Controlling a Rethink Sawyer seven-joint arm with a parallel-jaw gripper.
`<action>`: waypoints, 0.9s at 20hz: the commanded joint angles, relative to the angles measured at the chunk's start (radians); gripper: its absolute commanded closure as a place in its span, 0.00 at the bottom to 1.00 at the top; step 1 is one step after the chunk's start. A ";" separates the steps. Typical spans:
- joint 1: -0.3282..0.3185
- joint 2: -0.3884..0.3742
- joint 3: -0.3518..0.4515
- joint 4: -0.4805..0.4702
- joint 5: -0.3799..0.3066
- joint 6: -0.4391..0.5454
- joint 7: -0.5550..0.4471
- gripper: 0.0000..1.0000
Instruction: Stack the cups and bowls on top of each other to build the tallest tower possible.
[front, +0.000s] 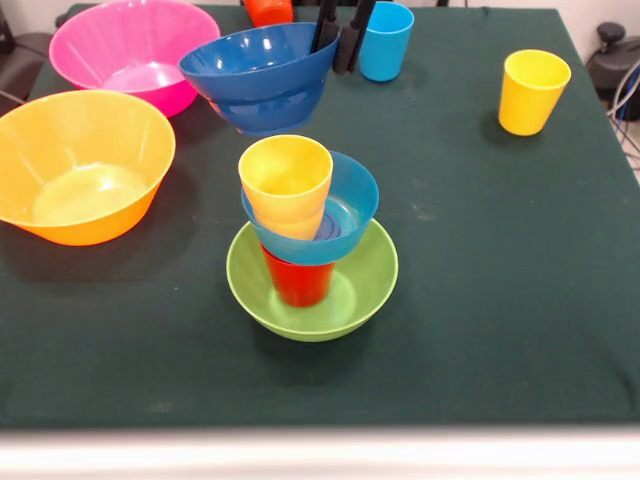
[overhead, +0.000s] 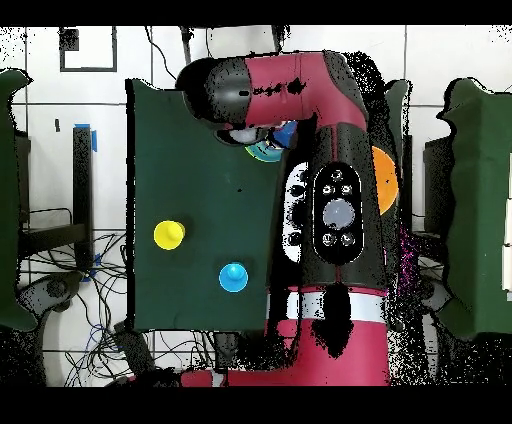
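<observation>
Dark blue bowl (front: 262, 75) hand-held (front: 340, 40) in front view.

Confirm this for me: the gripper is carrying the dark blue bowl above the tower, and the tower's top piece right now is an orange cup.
Wrong in one respect. The front view shows the gripper holding the dark blue bowl by its rim above the tower, but the tower's top piece is a yellow cup, not an orange one.

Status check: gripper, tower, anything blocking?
Gripper shut on dark blue bowl, held above tower. Yellow cup tops tower. Nothing blocking.
</observation>
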 joint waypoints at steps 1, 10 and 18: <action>-0.003 0.002 0.043 -0.003 -0.048 0.134 -0.226 1.00; -0.004 -0.035 0.040 0.034 -0.044 0.189 -0.242 1.00; -0.012 -0.029 0.052 0.029 -0.043 0.204 -0.248 1.00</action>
